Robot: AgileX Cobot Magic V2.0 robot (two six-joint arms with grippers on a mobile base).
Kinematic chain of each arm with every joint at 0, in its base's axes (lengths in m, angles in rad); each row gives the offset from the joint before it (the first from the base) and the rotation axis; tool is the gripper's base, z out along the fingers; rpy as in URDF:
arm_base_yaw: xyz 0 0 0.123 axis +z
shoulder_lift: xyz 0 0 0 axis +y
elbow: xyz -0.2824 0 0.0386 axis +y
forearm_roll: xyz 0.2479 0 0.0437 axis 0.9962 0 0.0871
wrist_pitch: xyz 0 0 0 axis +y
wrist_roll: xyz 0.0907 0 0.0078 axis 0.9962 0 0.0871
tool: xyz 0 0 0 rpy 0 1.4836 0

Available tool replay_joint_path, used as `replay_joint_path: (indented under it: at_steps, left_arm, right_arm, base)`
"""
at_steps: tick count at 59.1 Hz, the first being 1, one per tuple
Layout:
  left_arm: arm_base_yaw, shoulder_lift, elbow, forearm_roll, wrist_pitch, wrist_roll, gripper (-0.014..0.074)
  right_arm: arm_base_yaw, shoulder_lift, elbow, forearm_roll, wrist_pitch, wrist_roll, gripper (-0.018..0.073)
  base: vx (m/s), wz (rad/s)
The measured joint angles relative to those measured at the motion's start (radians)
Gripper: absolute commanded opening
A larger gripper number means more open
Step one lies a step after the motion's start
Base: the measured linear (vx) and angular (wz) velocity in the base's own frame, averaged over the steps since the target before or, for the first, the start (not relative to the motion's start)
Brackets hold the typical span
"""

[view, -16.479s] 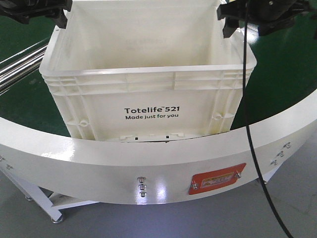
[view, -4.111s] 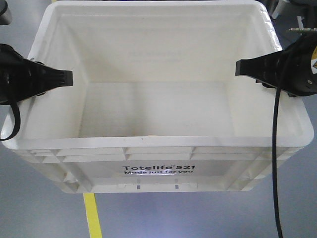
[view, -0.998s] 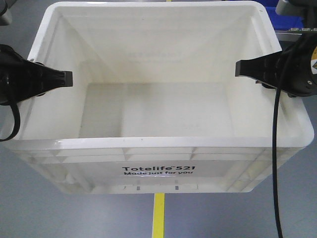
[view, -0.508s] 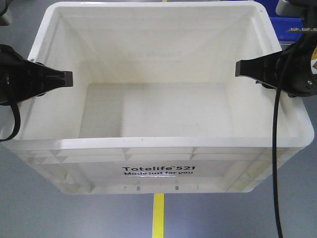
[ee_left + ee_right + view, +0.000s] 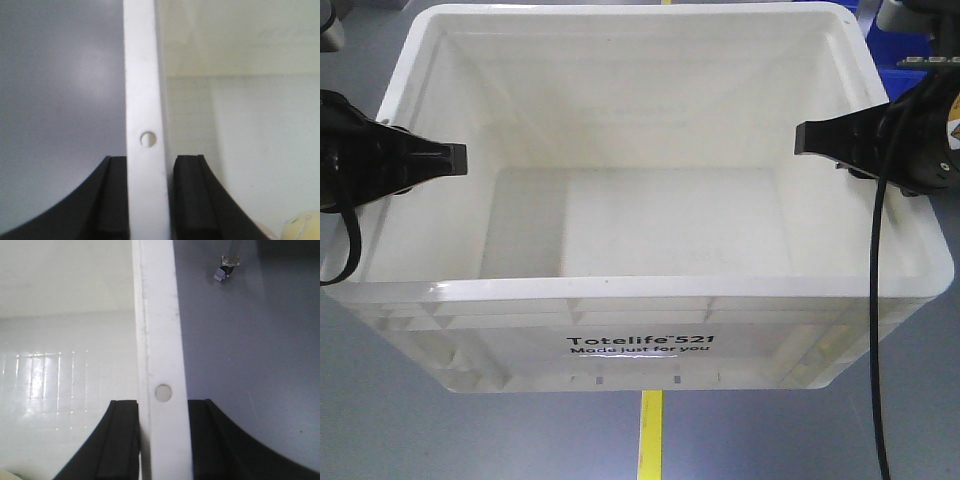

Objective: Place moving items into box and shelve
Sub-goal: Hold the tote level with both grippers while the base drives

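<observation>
Upright white box [image 5: 640,287] holds a pale rounded item [image 5: 306,226] inside.

Bright, even light was cast from overhead. The white box [image 5: 650,288] was nearly washed out, with soft glare along its near rim. In the wrist views focus was soft, and a hazy sheen was seen on the grey floor [image 5: 60,90].

A pale rounded item [image 5: 306,226] is cut by the corner; box [image 5: 650,288] floor partly hidden.
</observation>
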Motion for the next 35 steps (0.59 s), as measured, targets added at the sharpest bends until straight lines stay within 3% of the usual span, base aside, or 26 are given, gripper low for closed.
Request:
replay_joint_path:
  at_steps: [35]
  left_arm:
    - [0.000, 0.000, 0.000, 0.000, 0.000, 0.000, 0.0109]
  right_arm:
    - [0.000, 0.000, 0.000, 0.000, 0.000, 0.000, -0.0011]
  base:
    - [0.39, -0.01]
